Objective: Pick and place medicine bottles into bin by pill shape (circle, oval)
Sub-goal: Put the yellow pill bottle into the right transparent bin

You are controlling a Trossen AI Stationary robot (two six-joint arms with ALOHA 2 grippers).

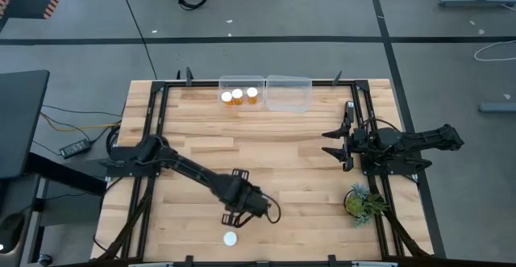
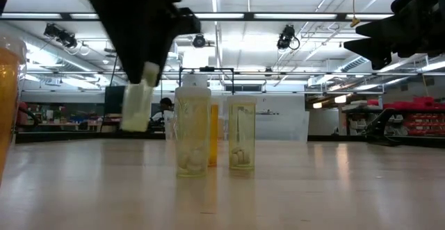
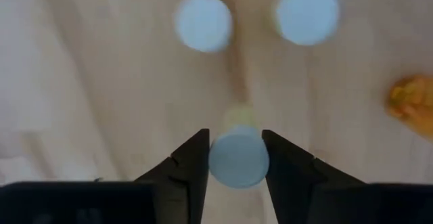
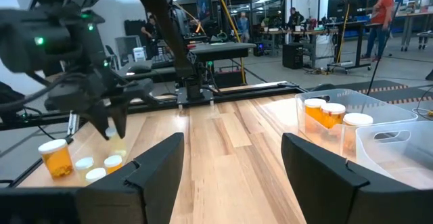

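Because the left gripper (image 3: 235, 158) has its fingers closed on a bottle (image 3: 237, 158) just under the white cap, lifted clear near the table's (image 1: 282, 150) front edge, you can carry it upright. Three bottles (image 1: 239, 97) already stand in the left bin (image 1: 242, 82) at the back edge; the right bin (image 1: 289, 93) looks empty. Your right gripper (image 1: 339, 141) waits wide open by the right edge.
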